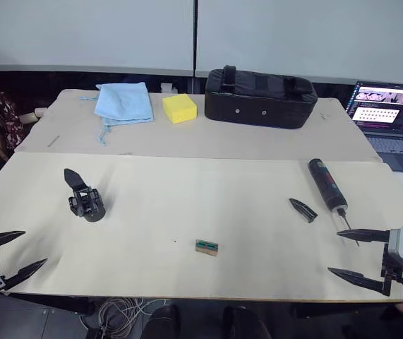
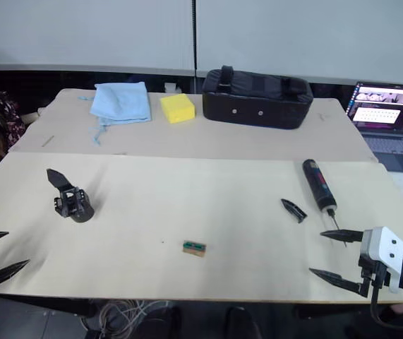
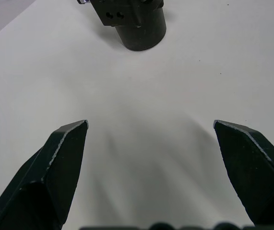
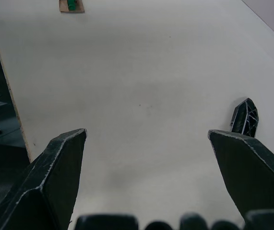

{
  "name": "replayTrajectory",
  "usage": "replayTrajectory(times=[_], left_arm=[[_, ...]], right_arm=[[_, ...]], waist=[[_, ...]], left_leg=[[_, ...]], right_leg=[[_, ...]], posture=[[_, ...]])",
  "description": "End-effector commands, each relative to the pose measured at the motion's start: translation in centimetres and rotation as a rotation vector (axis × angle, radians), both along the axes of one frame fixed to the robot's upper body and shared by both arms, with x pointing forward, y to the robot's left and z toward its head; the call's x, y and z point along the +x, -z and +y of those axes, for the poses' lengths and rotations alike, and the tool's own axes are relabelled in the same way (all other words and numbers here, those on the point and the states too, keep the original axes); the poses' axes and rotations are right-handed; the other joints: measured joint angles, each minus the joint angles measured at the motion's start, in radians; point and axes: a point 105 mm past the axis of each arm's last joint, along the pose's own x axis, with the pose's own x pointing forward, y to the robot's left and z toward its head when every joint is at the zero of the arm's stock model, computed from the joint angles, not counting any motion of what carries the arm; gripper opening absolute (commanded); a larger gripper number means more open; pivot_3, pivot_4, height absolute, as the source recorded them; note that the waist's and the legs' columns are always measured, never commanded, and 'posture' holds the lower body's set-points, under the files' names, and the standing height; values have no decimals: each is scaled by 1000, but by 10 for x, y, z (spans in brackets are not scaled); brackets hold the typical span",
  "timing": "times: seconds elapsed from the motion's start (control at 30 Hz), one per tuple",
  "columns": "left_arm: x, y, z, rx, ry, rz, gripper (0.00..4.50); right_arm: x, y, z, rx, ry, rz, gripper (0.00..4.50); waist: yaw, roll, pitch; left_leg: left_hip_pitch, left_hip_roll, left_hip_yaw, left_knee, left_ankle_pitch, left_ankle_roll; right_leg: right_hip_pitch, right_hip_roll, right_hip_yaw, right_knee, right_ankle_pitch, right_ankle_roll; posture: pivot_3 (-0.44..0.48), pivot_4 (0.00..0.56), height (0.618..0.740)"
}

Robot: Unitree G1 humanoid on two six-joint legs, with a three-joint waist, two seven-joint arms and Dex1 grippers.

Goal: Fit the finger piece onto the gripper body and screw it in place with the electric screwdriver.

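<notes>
Table (image 1: 187, 205) of pale wood fills the head views, and on its left part stands the small black blocky gripper body (image 1: 85, 200), its one pointed finger sticking up and away from the robot. On the right part lies the long black cylindrical electric screwdriver (image 1: 327, 186), its thin metal bit pointing toward the near edge, and just beside it, toward the middle, lies the small flat black wedge-shaped finger piece (image 1: 303, 210), apart from the tool. Near the middle of the near half sits a small brown and green block (image 1: 206, 247). At the near left edge hovers the left gripper (image 1: 16, 254), its fingers spread and empty; at the near right edge the right gripper (image 1: 358, 256) hangs likewise with fingers apart, holding nothing, close to the screwdriver's bit. On the far table rest a light blue cloth (image 1: 124, 102), a yellow sponge (image 1: 179, 108) and a large black bag (image 1: 260, 97), with an open laptop (image 1: 390, 116) off to the far right. In the left wrist view the open fingers (image 3: 55, 167) frame bare table, the gripper body ahead of them. In the right wrist view the spread fingers (image 4: 55, 177) frame bare table, the finger piece just beyond one fingertip and the small block farther off.
</notes>
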Motion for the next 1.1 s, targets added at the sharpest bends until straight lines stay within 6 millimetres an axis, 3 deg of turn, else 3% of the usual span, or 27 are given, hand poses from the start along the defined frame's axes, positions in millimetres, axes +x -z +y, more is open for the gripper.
replayTrajectory(times=[0.03, 0.1, 0.2, 0.33, 0.47, 0.63, 0.8, 1.1], left_arm=[[5, -19, 4, -55, -53, -102, 4437], [9, -28, 6, -158, -123, -179, 4437], [4, -23, 6, -284, -222, -232, 4437], [-9, -14, 12, -383, -373, -312, 4437], [-31, 11, 15, -426, -496, -306, 4437], [-30, 17, 4, -472, -506, -333, 4437], [-1, 16, -27, -404, -354, -291, 4437], [46, 29, -52, -387, -280, -202, 4437]], right_arm=[[8, -10, 13, 45, -24, -24, 4500], [18, -19, 37, 131, -61, -54, 4500], [17, -45, 75, 354, -205, -148, 4500], [17, -52, 105, 440, -299, -213, 4500], [19, -59, 126, 505, -345, -278, 4500], [21, -54, 126, 502, -349, -265, 4500], [26, -55, 123, 490, -362, -260, 4500], [24, -52, 126, 473, -381, -228, 4500]], waist=[[-1, 0, 0], [-7, 0, 0], [-11, 0, 0], [-12, -2, 0], [-10, -4, -1], [4, -6, -3], [7, -7, -4], [-2, -8, -5]], left_leg=[[0, 0, 0, 0, 0, 0], [2, 1, 1, 0, 0, 0], [4, 4, 1, 0, 0, 0], [5, 4, 3, 0, 0, 0], [5, 4, 4, 1, -1, -1], [5, 4, 4, 2, -2, -3], [5, 4, 5, 2, -2, -3], [5, 5, 6, 2, -2, -3]], right_leg=[[0, 0, 0, 0, 0, 0], [0, -1, 0, 1, 0, -1], [1, 0, -1, 2, 1, -1], [2, 1, -1, 2, 1, -1], [2, 1, 0, 2, 1, -2], [-1, 0, -2, 1, 1, -2], [0, 0, -4, 1, 1, -2], [3, 3, -2, 3, 2, -3]], posture=[[0, 150, 740], [0, 150, 740], [0, 150, 740], [0, 150, 740], [0, 150, 740], [0, 150, 740], [0, 150, 740], [0, 150, 740]])
